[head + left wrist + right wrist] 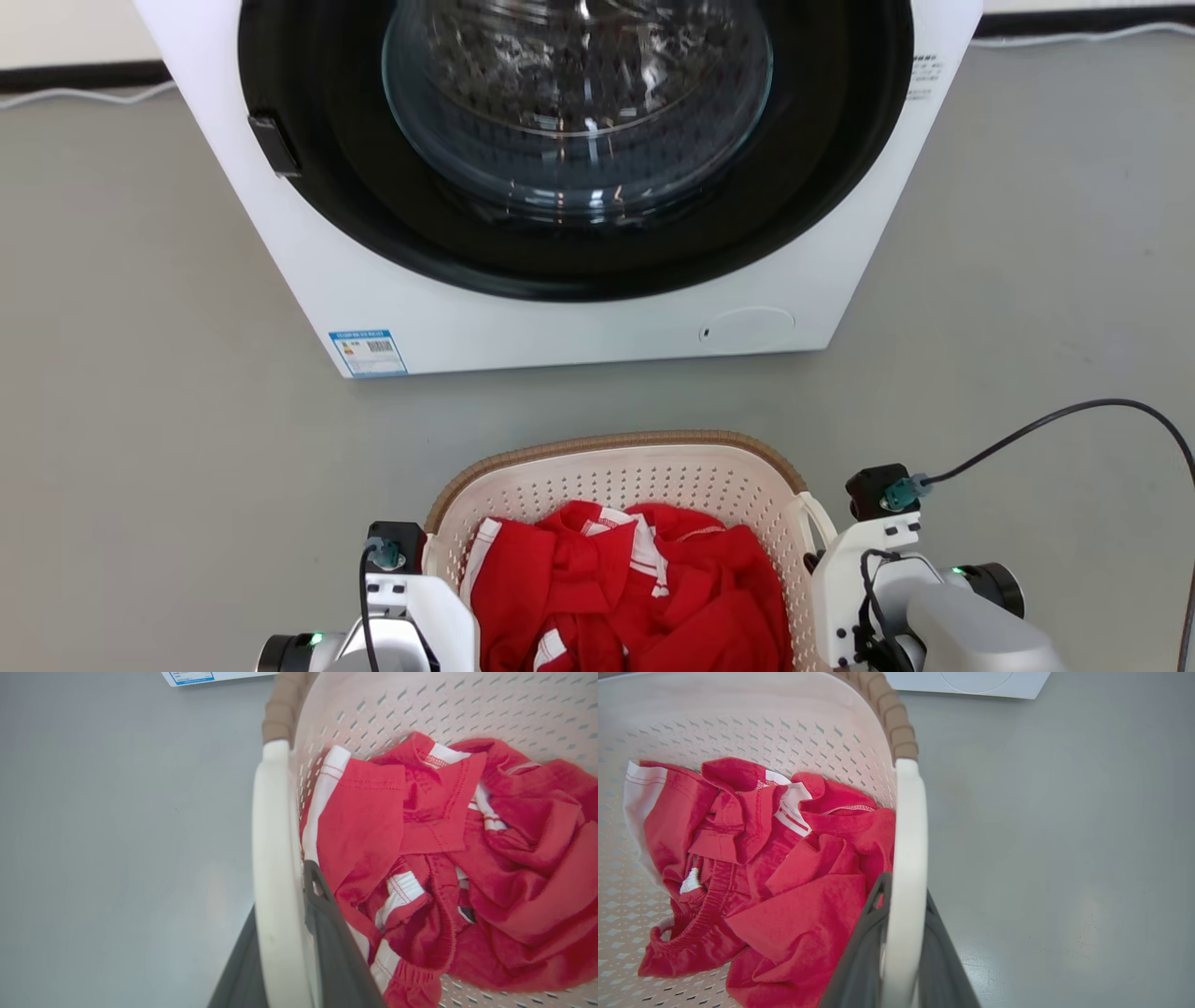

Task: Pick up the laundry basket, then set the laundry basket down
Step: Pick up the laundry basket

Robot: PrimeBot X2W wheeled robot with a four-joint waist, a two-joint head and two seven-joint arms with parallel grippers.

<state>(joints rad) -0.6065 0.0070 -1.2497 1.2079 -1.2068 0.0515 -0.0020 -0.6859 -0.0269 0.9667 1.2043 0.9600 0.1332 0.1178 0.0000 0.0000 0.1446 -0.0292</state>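
**Laundry basket [653, 481] gripped at both side handles.** The cream perforated basket, edged with a brown woven-look rim, is shown at the lower centre of the head view. It is placed in front of the washing machine [560, 327] and apart from it, over the grey floor [140, 420]. Whether its base touches the floor cannot be told. A crumpled red garment [644, 597] with white stripes is contained in it.

The left gripper [285, 891] is clamped on the white left handle [275, 835]. In the left wrist view one dark finger [324, 924] is set inside the basket wall, beside the garment's edge. The other finger is set outside, and the handle bar is pinched between them.

The right gripper [906, 889] is likewise closed on the white right handle [909, 821], with one finger inside the bar and one outside. In each wrist view the handle is seen running away from the jaws toward the brown rim.
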